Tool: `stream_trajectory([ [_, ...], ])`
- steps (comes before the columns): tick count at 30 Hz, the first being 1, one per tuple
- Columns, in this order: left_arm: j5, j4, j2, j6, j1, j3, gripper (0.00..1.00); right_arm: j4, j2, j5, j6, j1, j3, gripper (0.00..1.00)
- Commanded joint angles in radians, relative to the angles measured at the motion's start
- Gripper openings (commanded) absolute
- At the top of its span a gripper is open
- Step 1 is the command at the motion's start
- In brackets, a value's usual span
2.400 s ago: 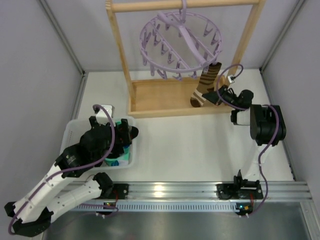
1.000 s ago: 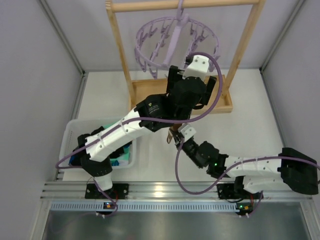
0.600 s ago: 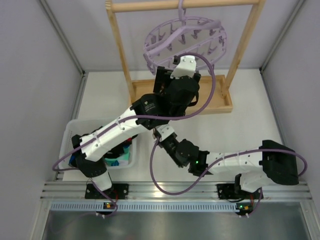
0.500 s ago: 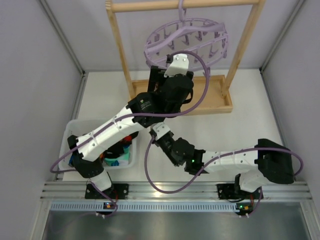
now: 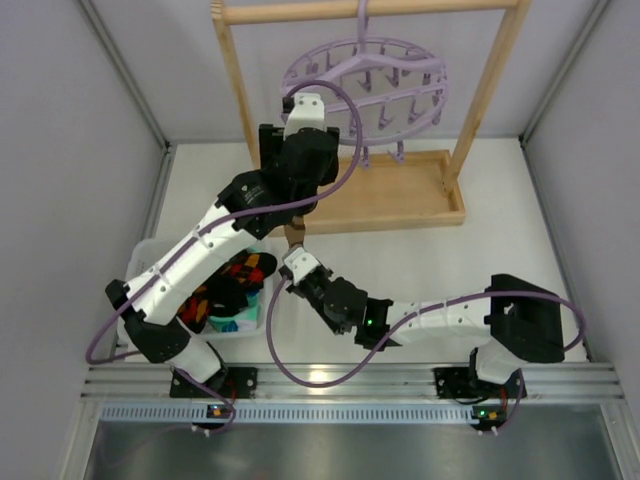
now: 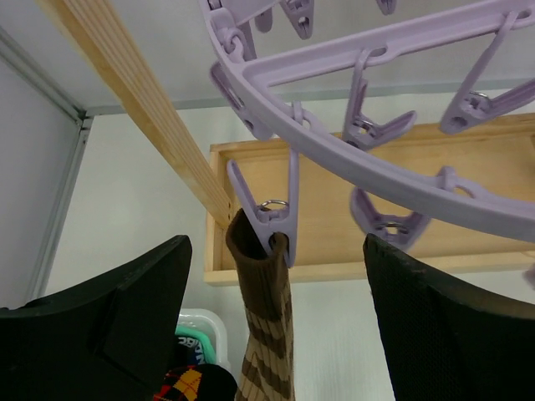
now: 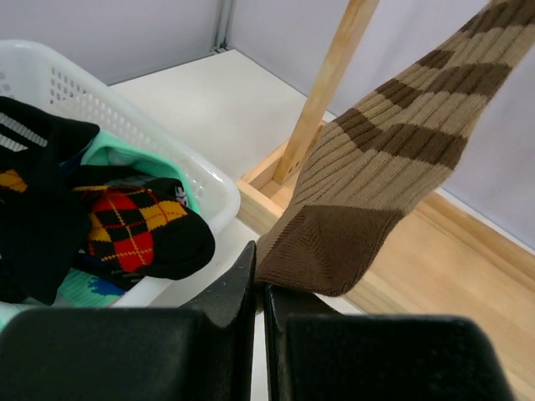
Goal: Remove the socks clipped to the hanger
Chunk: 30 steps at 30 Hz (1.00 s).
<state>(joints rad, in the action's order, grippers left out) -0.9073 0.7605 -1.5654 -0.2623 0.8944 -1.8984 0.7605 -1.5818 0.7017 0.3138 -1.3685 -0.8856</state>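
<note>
Peg point(image 6: 266, 219) clamping brown-striped sock point(image 6: 263, 334) shows only in left wrist view.

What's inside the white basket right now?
In the basket: a diamond-patterned black sock, a mint-green sock under it, and another black sock. Anything beneath the pile is covered, and the left arm hides part of the basket from above.

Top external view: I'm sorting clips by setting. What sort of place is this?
Probably a robot test cell: plain grey partition walls, an aluminium mounting rail, a lilac hanger on a wooden frame.
</note>
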Motion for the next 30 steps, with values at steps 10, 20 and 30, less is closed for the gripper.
stream_trajectory([
  [10, 0.113, -0.056, 0.091, 0.001, -0.029, 0.027, 0.87, 0.005, -0.012, -0.037, -0.027, -0.026, -0.041, 0.0],
  [20, 0.188, -0.075, 0.05, 0.024, -0.032, 0.009, 0.81, -0.027, -0.024, -0.053, -0.03, -0.029, -0.064, 0.0],
  [30, 0.19, -0.073, 0.062, 0.035, 0.049, 0.021, 0.77, -0.053, -0.07, -0.054, -0.03, -0.029, -0.11, 0.0],
])
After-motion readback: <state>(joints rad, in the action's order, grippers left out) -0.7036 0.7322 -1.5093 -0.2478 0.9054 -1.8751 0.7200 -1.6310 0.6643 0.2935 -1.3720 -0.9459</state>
